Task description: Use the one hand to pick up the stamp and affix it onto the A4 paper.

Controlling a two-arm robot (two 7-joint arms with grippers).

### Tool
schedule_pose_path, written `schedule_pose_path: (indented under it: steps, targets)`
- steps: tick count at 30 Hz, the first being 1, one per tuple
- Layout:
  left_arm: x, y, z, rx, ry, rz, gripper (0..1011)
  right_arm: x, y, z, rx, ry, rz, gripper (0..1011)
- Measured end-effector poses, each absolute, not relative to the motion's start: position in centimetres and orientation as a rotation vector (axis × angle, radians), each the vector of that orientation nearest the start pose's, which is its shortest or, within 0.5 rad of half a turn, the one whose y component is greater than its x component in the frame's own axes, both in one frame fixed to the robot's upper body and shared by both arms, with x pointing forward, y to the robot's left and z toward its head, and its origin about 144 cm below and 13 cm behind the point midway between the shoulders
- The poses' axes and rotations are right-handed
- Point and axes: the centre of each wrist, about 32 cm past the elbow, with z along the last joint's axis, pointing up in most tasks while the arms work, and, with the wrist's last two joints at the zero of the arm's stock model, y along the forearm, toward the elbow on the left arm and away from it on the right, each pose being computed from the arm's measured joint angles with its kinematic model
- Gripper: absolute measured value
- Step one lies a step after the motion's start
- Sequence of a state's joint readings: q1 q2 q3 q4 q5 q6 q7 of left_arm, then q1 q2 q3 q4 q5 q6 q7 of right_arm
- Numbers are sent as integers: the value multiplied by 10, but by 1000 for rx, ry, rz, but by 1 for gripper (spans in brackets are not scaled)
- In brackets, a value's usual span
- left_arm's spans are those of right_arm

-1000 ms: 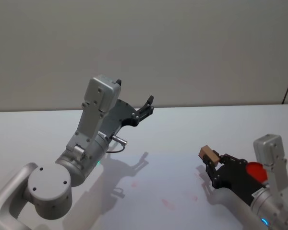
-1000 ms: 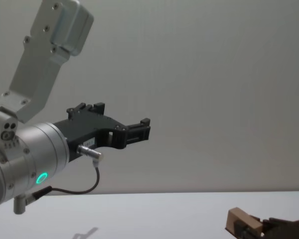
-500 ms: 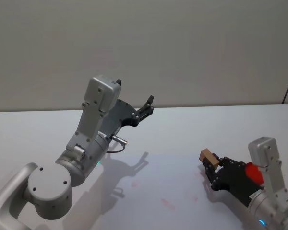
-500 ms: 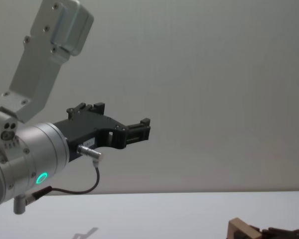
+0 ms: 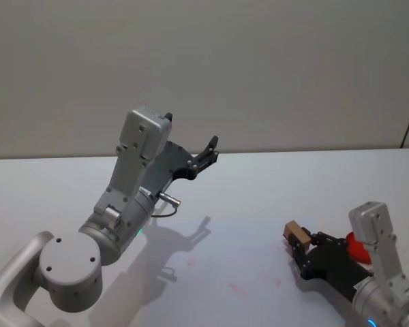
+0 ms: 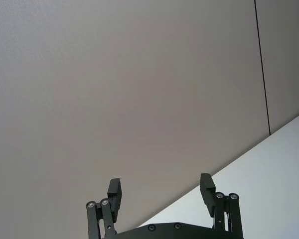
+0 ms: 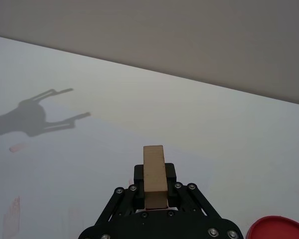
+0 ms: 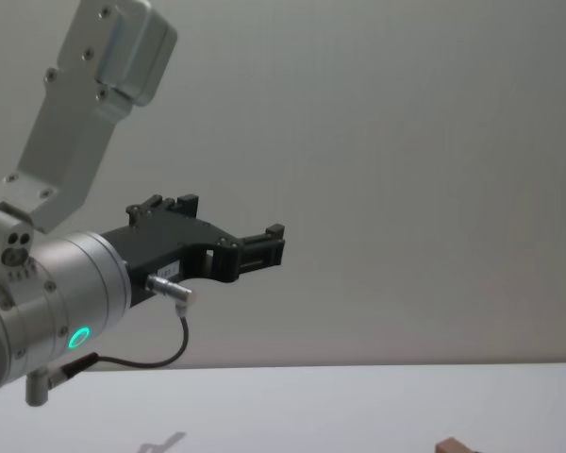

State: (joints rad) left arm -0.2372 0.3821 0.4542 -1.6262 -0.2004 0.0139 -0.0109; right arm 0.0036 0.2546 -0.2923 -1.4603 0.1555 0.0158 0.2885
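Near right: right gripper (image 5: 301,240) low over the white tabletop (image 5: 259,191), fingers clamped on a small tan wooden block stamp (image 5: 296,232). In the right wrist view the block stands out lengthwise past the fingertips, its free end bare. Whether the stamp touches the surface, cannot tell.

Just beside the gripper body, on its right: a flat red round disc (image 7: 276,228), partly hidden.

Left of the stamp, on the tabletop: faint red smudged marks (image 5: 238,291), apart from the block.

Farther back, left: left gripper (image 6: 160,186) raised well above the table, fingers spread wide, holding nothing, pointed at the plain grey wall (image 5: 273,68).
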Motion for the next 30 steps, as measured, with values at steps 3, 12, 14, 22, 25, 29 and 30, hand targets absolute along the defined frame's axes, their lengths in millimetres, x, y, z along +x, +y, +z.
schedule_pose_path:
  steps: [3, 12, 14, 22, 25, 29, 30]
  targets:
    - [492, 198, 1204, 61, -268, 1124, 1001, 443, -221, 1094, -216, 80, -1014, 221]
    - [492, 198, 1204, 61, -268, 1124, 1001, 440, -224, 1091, -231, 88, -1017, 220]
    - [492, 198, 1204, 61, -268, 1124, 1001, 440, -225, 1090, -235, 90, -1018, 220]
    - [492, 198, 1204, 61, -268, 1124, 1001, 439, -227, 1089, -246, 92, -1023, 220]
    - [492, 198, 1204, 61, -268, 1124, 1001, 439, -228, 1088, -249, 91, -1025, 220]
    - [492, 198, 1204, 61, -268, 1124, 1001, 438, -229, 1087, -254, 90, -1026, 220]
    - [492, 198, 1204, 61, -268, 1124, 1001, 438, -229, 1086, -257, 89, -1026, 221]
